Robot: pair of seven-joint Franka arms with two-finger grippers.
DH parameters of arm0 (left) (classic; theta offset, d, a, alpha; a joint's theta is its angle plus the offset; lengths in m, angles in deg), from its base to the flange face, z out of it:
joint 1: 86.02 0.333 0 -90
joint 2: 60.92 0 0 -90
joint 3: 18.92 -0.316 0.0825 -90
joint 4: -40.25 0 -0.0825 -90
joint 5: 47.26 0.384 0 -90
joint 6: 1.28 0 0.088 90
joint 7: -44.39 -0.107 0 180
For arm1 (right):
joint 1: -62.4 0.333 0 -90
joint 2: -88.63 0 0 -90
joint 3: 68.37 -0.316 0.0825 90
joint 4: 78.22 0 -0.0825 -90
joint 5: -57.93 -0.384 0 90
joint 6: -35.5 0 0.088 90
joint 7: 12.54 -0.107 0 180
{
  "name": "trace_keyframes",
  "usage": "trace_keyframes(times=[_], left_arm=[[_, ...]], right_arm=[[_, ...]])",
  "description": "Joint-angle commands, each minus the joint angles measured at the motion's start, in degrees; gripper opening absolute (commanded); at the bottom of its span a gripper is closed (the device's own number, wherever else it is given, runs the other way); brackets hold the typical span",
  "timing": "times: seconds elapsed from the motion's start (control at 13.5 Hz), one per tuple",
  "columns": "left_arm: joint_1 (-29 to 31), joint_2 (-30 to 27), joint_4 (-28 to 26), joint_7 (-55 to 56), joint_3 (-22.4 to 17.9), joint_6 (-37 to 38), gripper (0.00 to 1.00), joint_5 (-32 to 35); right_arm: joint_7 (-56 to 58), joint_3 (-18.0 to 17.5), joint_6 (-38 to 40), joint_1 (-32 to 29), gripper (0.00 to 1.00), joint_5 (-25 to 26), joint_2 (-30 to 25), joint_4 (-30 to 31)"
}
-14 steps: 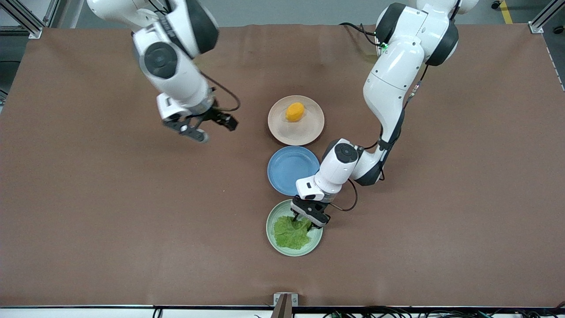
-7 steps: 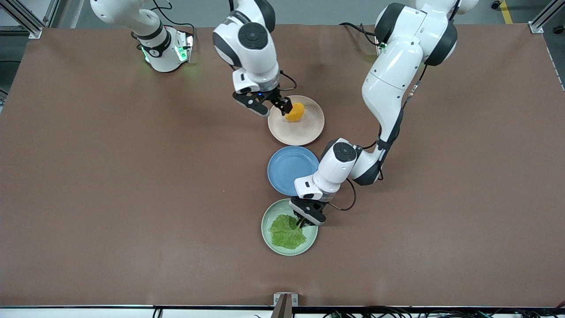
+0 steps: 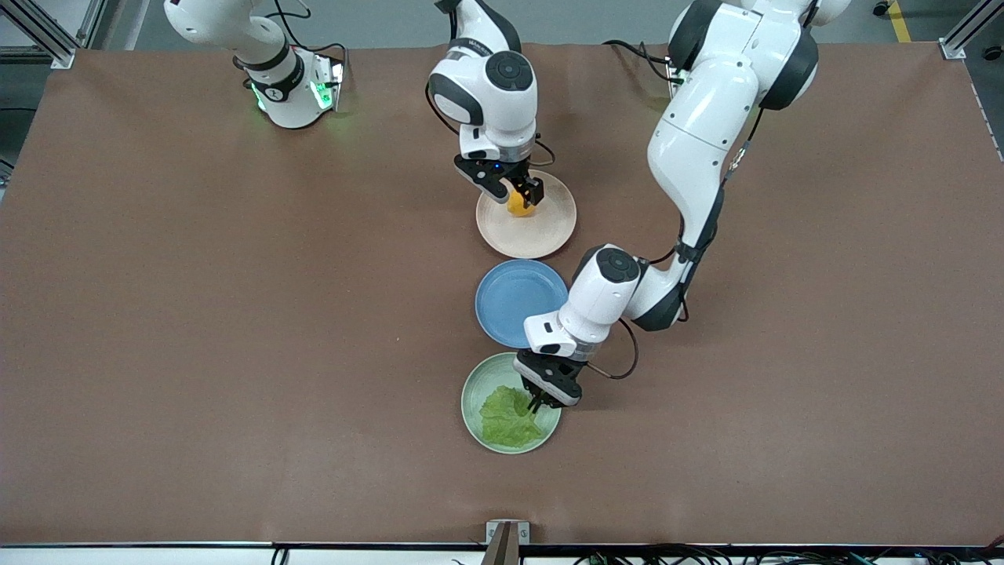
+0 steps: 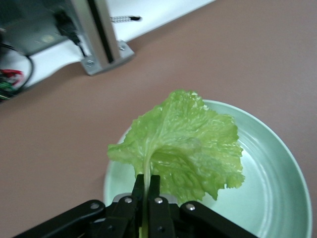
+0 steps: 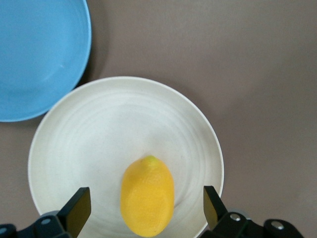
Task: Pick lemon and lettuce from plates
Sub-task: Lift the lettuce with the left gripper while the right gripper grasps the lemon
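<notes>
A crinkled green lettuce (image 3: 506, 420) (image 4: 185, 148) leaf lies on the mint green plate (image 3: 473, 416) (image 4: 272, 198), the plate nearest the front camera. My left gripper (image 3: 538, 402) (image 4: 147, 186) is shut on the leaf's pale stem at the plate's edge. The yellow-orange lemon (image 3: 518, 205) (image 5: 147, 196) rests on the beige-pink plate (image 3: 541, 231) (image 5: 99, 134), the plate farthest from the camera. My right gripper (image 3: 519, 194) (image 5: 146, 208) hangs open over it, one finger on each side of the fruit and apart from it.
A blue plate (image 3: 518, 302) (image 5: 39, 54) with nothing on it sits between the two other plates. A metal bracket (image 3: 507, 532) (image 4: 101, 54) stands at the table's front edge, close to the green plate. Brown table surface spreads wide toward both ends.
My left gripper closed on the lettuce stem, and the green plate slid a little toward the right arm's end. My right arm swung over to the beige-pink plate and straddled the lemon.
</notes>
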Motion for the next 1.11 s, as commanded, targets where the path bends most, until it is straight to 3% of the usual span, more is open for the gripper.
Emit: trace_keyframes(times=[0.0,0.44,0.67,0.74,0.81,0.89,0.96,1.04], left_arm=[[1.4,-7.8,-5.4,-0.1,-0.1,5.9,0.06,1.3],[7.7,-24.4,-11.6,0.6,0.0,30.2,0.06,1.2],[12.9,-29.2,-15.5,1.7,0.0,38.7,0.06,1.2],[14.6,-30.6,-18.2,1.9,0.0,39.4,0.06,1.2],[17.5,-32.0,-20.7,1.9,0.0,39.5,0.06,1.3],[19.5,-33.0,-23.0,1.2,0.0,39.5,0.06,1.3],[21.8,-34.1,-25.3,0.9,0.1,39.6,0.06,1.3],[23.3,-34.9,-27.1,0.8,0.1,39.7,0.06,1.3]], right_arm=[[-3.4,0.8,-1.4,2.2,1.0,1.0,2.2,-0.9],[-3.7,0.8,-6.7,2.9,1.0,1.1,7.3,-2.2],[-3.7,0.9,-6.9,2.8,0.91,1.1,9.4,-3.8],[-3.7,0.9,-6.9,2.8,0.81,1.1,10.0,-4.2],[-3.6,0.9,-6.7,2.8,0.64,1.1,10.0,-4.2],[-3.4,0.9,-6.1,2.7,0.35,1.0,10.0,-4.2],[-3.1,0.9,-5.8,2.6,0.14,1.0,10.0,-4.2],[-2.7,0.9,-4.9,2.3,0.03,1.0,9.9,-4.6]])
